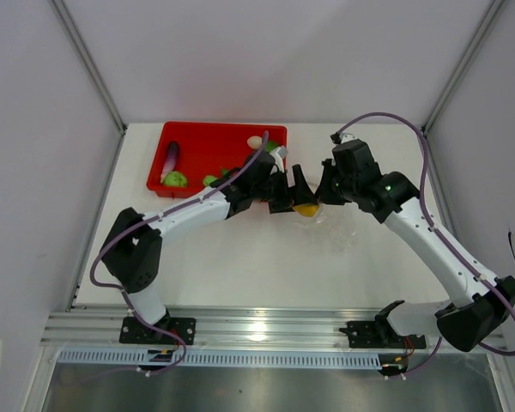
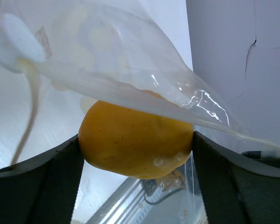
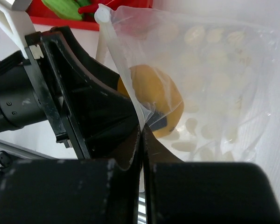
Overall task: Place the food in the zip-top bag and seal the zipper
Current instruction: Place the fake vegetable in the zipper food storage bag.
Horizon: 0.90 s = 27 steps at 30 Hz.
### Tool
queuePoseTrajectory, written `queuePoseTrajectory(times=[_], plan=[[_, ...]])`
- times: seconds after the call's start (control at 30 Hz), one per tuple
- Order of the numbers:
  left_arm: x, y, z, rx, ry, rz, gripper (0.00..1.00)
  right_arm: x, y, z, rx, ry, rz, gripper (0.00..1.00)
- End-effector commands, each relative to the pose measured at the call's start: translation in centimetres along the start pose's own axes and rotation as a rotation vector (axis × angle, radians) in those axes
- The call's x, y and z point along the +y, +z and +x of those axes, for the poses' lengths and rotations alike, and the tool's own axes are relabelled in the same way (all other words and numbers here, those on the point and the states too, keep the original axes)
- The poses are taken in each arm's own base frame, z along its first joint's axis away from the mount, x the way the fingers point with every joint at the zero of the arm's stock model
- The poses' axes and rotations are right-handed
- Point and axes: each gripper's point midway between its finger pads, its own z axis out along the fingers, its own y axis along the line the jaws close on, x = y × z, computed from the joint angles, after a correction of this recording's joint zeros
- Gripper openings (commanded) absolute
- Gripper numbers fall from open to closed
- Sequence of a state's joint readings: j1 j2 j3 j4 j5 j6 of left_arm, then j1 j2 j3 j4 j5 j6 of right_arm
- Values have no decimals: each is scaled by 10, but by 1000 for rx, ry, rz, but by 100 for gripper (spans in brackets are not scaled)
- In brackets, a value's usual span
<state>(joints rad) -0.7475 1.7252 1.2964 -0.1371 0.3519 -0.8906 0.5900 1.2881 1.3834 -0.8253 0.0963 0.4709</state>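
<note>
This looks like a robot lab, a small test booth and not a home. A plain white table (image 1: 240, 266) stands inside bare white walls (image 1: 266, 60) held up by thin metal posts (image 1: 87, 60). Along the near edge runs a ridged metal rail (image 1: 266, 324). Two white and black robot arms, the left arm (image 1: 189, 213) and the right arm (image 1: 433, 245), are bolted to it. Purple cables (image 1: 386, 115) loop along the arms. A red tray (image 1: 210, 146) holds toy food, such as a purple eggplant (image 1: 171, 157).
</note>
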Motion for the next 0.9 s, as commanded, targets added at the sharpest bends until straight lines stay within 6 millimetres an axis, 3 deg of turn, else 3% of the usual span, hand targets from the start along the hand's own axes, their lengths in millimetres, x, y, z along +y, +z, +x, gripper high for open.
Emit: queuePoseTrajectory(times=[0.0,0.3,0.43,0.6,0.7,0.73,0.77,0.8,0.83,0.87], plan=[[-28,-14,-6,-17,92,85,98,12,-8,-15,-26,25,-29,0],[-38,-54,-16,-79,256,43,100,19,-9,-3,-54,71,-79,0],[-29,-76,-26,-151,311,-15,99,-3,-7,3,-59,61,15,0],[-33,-126,-73,-429,383,-48,99,-31,-2,2,-55,19,130,0],[-24,-130,-104,-442,350,-84,99,-38,-1,-4,-65,-6,140,0],[-15,-113,-116,-401,333,-105,100,-39,0,-6,-69,-9,141,0],[-17,-112,-133,-387,326,-87,100,-41,0,-9,-73,-16,146,0],[-4,-101,-134,-336,322,-113,99,-44,0,-11,-76,-29,154,0],[11,-75,-144,-287,313,-136,100,-46,0,-12,-80,-33,159,0],[3,-74,-166,-303,326,-137,99,-49,2,-13,-76,-37,168,0]])
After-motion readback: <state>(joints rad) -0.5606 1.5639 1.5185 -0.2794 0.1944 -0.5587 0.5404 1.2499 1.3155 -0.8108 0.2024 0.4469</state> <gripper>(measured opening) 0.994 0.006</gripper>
